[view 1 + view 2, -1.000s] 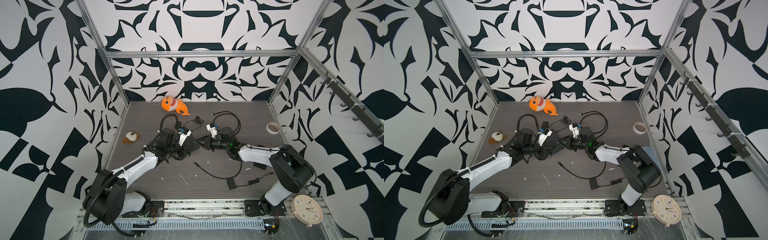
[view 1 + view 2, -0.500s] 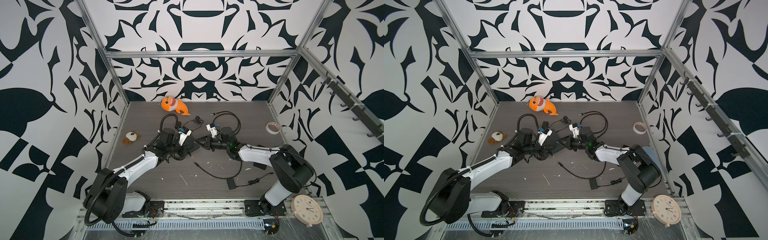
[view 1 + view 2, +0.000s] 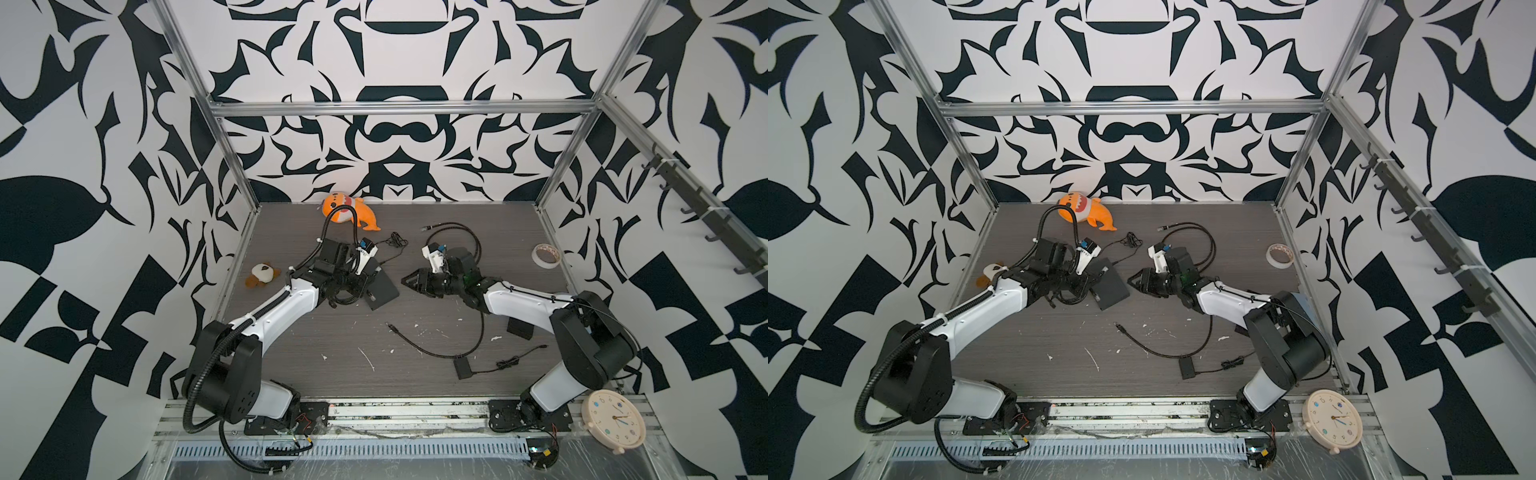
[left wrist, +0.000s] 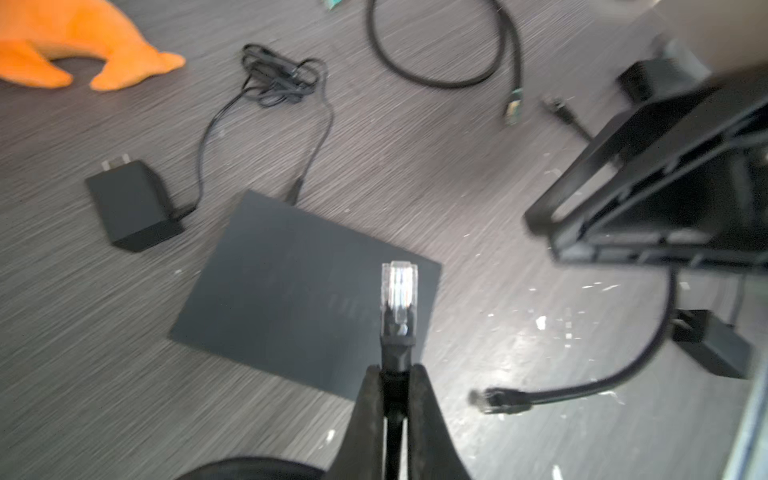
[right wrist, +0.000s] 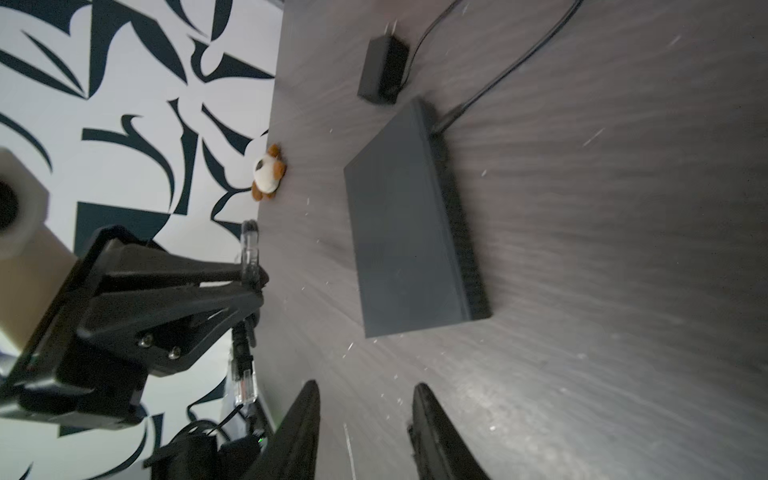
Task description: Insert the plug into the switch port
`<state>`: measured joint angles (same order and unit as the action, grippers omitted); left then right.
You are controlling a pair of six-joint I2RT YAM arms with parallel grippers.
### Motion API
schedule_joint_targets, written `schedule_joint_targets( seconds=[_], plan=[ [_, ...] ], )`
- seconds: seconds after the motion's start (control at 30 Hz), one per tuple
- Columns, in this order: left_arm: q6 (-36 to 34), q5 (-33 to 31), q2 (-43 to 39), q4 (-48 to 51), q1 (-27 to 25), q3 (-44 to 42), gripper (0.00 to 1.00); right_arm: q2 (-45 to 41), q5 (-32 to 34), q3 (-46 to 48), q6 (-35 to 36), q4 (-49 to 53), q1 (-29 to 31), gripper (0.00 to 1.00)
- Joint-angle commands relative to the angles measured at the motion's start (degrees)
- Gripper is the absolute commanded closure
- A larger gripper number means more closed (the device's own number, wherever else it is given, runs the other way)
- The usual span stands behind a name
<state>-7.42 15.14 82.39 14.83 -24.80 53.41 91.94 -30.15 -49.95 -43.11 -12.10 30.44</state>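
Starting at the left, the little brown plush (image 3: 262, 274) is lying by the wall, well out of the way. Next over, the left tool (image 4: 395, 374) is clamping down on the black boot right behind the clear plug (image 4: 399, 286). So the plug is sticking out past the fingertips and hanging in the air by the switch (image 4: 270, 282), not in any port yet.

The switch is lying flat on the table (image 3: 332, 332). I'm guessing its long dark side face (image 5: 457, 232) is where the ports are, but it's too blurry to pick one out.

Just right of that, the right tool (image 5: 365, 399) is hovering with its jaws apart and nothing between them. The tape roll (image 3: 546, 256) is sitting off by the right wall.

Handling-wise, I'm thinking the plug is light, hard plastic with a snappable latch tab, so that boot grip looks like the right spot. The cable is probably going to tug sideways a bit. The switch looks light enough to skate when pushed, so the free tool bracing it seems smart.
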Motion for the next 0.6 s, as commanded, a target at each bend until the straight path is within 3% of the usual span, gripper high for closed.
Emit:
schedule_joint_targets(
  seconds=[0.0, 0.17, 0.57],
  plan=[
    [-4.43, -4.44, 1.31, 9.66, 1.71, 1.77, 0.97, 0.39, 4.66, -5.49, 10.85, 9.52, -0.21, 0.59],
    [-6.99, -8.97, 3.13, 19.53, 2.34, 4.61, 0.97, 3.32, 6.63, -8.49, 14.02, 11.22, -0.3, 0.56],
    [-2.85, -9.18, 8.3, 21.38, 1.92, 2.4, 0.98, 10.94, 6.42, -18.95, 17.1, 15.45, -0.3, 0.49]
  ],
)
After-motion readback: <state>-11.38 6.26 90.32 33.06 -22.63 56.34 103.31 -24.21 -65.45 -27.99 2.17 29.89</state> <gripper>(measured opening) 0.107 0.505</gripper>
